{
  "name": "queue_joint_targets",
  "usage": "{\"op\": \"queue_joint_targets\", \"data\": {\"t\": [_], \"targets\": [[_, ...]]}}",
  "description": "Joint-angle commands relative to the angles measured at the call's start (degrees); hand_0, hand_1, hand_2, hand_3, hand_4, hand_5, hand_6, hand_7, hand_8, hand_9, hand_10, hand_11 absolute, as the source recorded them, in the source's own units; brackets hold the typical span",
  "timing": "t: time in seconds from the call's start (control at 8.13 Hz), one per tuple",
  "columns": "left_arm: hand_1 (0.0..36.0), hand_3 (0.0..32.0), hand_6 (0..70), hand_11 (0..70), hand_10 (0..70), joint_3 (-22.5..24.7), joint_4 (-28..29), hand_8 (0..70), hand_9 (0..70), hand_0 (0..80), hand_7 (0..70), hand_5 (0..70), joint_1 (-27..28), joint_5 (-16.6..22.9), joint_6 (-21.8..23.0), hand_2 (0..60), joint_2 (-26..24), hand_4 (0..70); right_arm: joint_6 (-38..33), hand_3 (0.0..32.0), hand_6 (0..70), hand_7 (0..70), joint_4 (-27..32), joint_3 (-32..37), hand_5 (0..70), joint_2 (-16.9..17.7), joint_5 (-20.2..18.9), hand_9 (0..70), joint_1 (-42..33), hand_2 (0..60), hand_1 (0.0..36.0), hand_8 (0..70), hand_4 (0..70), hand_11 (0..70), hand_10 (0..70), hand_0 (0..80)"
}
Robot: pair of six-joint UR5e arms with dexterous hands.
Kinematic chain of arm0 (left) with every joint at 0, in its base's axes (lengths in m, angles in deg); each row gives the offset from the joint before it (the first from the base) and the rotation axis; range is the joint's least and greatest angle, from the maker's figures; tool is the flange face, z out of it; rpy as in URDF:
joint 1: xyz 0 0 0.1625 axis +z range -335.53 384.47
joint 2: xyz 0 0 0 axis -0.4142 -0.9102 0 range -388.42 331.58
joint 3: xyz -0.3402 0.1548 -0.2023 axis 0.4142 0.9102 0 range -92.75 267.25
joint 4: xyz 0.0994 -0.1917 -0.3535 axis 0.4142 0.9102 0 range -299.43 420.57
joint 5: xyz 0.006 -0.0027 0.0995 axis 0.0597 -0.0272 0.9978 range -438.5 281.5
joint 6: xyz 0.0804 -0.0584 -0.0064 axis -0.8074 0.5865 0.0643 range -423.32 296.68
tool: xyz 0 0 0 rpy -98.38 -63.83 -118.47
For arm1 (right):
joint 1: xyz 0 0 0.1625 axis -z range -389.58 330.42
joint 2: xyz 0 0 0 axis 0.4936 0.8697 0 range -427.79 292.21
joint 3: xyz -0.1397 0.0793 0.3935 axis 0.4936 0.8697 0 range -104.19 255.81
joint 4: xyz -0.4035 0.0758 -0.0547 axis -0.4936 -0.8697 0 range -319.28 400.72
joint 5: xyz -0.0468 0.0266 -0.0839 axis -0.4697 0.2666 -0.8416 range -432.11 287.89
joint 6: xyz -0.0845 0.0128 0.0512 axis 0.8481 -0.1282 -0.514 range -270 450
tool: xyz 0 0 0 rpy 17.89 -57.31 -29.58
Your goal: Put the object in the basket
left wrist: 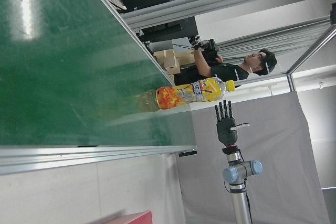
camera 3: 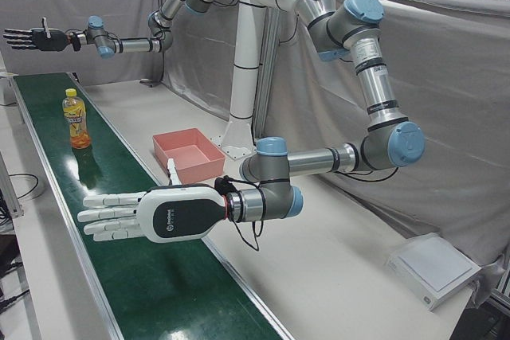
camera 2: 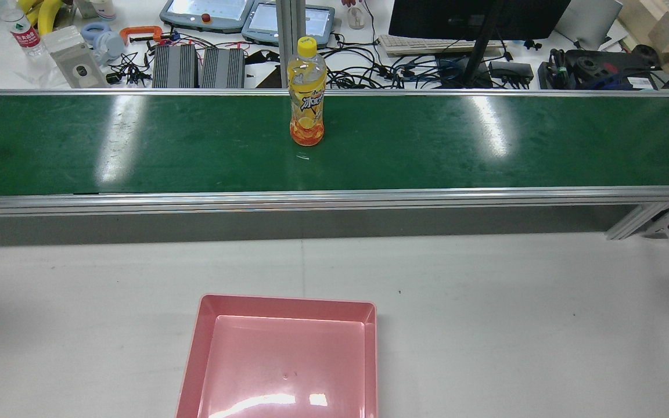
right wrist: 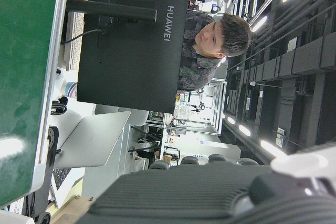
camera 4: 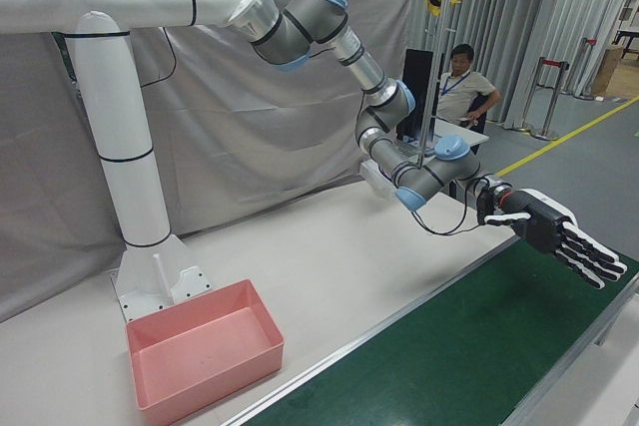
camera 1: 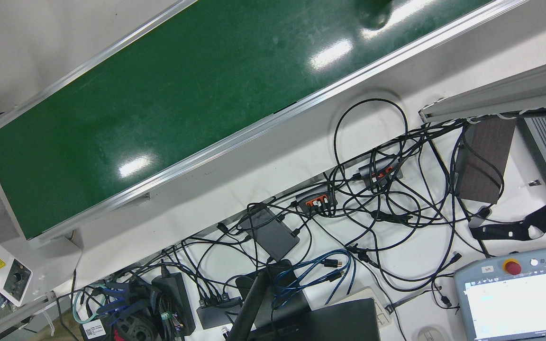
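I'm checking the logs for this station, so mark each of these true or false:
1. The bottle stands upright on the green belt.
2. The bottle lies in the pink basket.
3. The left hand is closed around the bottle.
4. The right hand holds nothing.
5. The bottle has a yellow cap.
1. True. The bottle stands upright on the green belt.
2. False. The pink basket is empty. It sits on the table, and the bottle is on the belt.
3. False. The left hand is open with its fingers stretched out, well away from the bottle.
4. True. The right hand is open over the belt and holds nothing.
5. True. The cap is yellow.
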Motion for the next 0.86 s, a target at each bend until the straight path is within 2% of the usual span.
{"op": "queue_joint_targets", "data": {"t": [0.0, 0.74], "targets": [[9.7, 0.0, 0.0, 5.9, 2.8, 0.00, 0.00, 0.0, 0.0, 51.5, 0.0, 2.7, -0.04, 0.00, 0.00, 0.0, 0.00, 6.3, 0.00, 0.0, 0.0, 0.0, 0.00, 0.00, 0.0, 0.00, 0.00, 0.0, 0.00, 0.0, 0.0, 0.0, 0.0, 0.0, 0.0, 0.0], [9.8, 0.0, 0.0, 6.3, 3.1, 0.00, 0.00, 0.0, 0.0, 51.7, 0.0, 2.3, -0.05, 0.00, 0.00, 0.0, 0.00, 6.2, 0.00, 0.0, 0.0, 0.0, 0.00, 0.00, 0.0, 0.00, 0.00, 0.0, 0.00, 0.0, 0.0, 0.0, 0.0, 0.0, 0.0, 0.0]]}}
